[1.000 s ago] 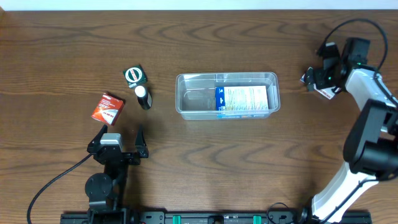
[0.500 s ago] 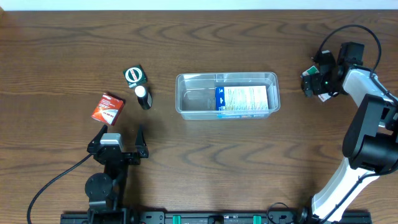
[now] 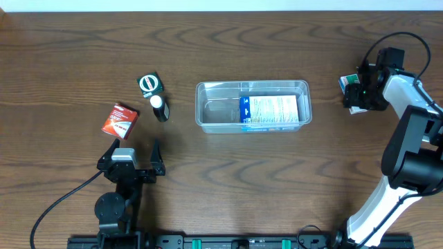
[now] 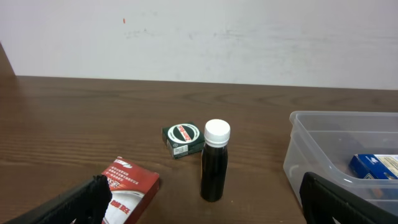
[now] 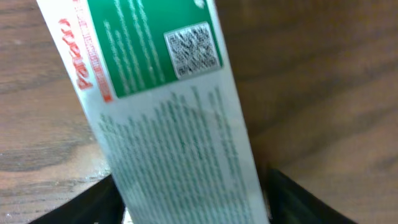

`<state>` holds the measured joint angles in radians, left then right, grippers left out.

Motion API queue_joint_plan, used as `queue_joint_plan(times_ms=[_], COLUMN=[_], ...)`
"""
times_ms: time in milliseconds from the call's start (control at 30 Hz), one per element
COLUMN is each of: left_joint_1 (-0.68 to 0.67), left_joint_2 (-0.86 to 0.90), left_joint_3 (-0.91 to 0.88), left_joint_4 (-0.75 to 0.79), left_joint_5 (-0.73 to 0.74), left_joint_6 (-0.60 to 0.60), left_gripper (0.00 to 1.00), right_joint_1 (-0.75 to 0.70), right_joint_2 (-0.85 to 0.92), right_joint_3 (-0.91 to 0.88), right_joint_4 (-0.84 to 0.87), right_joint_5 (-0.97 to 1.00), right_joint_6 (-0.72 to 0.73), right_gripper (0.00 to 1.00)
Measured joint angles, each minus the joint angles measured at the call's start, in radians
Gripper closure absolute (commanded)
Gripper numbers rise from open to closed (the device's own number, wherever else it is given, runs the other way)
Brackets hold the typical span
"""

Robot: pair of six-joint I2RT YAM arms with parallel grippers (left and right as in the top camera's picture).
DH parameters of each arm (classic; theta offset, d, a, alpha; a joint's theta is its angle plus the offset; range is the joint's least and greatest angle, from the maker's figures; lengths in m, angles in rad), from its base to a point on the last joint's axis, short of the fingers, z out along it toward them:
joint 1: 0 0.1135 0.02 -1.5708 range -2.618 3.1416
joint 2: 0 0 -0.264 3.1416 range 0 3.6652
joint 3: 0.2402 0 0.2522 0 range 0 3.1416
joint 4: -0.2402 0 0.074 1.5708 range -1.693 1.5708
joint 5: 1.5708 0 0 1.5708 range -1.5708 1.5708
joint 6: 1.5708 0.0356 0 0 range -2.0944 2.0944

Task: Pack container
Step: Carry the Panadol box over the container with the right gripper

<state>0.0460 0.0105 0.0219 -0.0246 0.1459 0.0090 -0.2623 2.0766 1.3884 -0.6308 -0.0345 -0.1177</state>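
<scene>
Entry: container (image 3: pixel 219 109), clear tub, set at the middle of the counter (image 3: pixel 277 180); a blue-and-white box (image 3: pixel 270 109) is laid in its right half, and the left half is bare. Right jaws: still closing around a green-and-white carton (image 5: pixel 180 124), well to the right of the tub; the carton is seen tilted and has the jaws around its middle. Left jaws: spread wide, nothing held, parked near the front left. Unpacked, left of the tub: red carton (image 3: pixel 120 120), green tin (image 3: pixel 149 84), black bottle (image 3: pixel 160 108), upright. Hazards judged: the long carton could be levered or twisted out of the grip in carriage. If kept tilted, it could be caught on the rim or wedged atop the box. The narrow bottle could be toppled by an off-centre approach.
</scene>
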Motion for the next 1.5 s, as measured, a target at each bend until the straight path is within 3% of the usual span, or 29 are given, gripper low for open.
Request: queue_joint_plan(times_ms=[100,267,667,867,1000,1133,1300,1500], left_joint_1=[0.0,0.0,0.0,0.0,0.0,0.0,0.0,0.0], left_joint_2=[0.0,0.0,0.0,0.0,0.0,0.0,0.0,0.0], left_joint_3=[0.0,0.0,0.0,0.0,0.0,0.0,0.0,0.0], left_joint_4=[0.0,0.0,0.0,0.0,0.0,0.0,0.0,0.0], left_joint_5=[0.0,0.0,0.0,0.0,0.0,0.0,0.0,0.0], left_joint_6=[0.0,0.0,0.0,0.0,0.0,0.0,0.0,0.0], left_gripper=[0.02,0.02,0.02,0.02,0.02,0.02,0.02,0.02], right_joint_1=[0.004,0.006,0.029,0.085,0.174,0.307,0.497,0.661], right_joint_2=[-0.001,-0.008,-0.032,-0.195,-0.377,-0.502,-0.552,-0.539], right_joint_3=[0.0,0.003,0.003,-0.001,0.0,0.001,0.001,0.001], right_joint_4=[-0.011,-0.024,-0.075,-0.09,-0.101,-0.119,-0.175,-0.249], right_joint_5=[0.008,0.008,-0.006,-0.019,-0.021,-0.024,-0.029,-0.026], right_joint_6=[0.024,0.049,0.056,0.032,-0.01,-0.071,-0.173,-0.322], right_gripper=[0.56,0.66,0.66,0.66,0.74,0.74,0.64,0.69])
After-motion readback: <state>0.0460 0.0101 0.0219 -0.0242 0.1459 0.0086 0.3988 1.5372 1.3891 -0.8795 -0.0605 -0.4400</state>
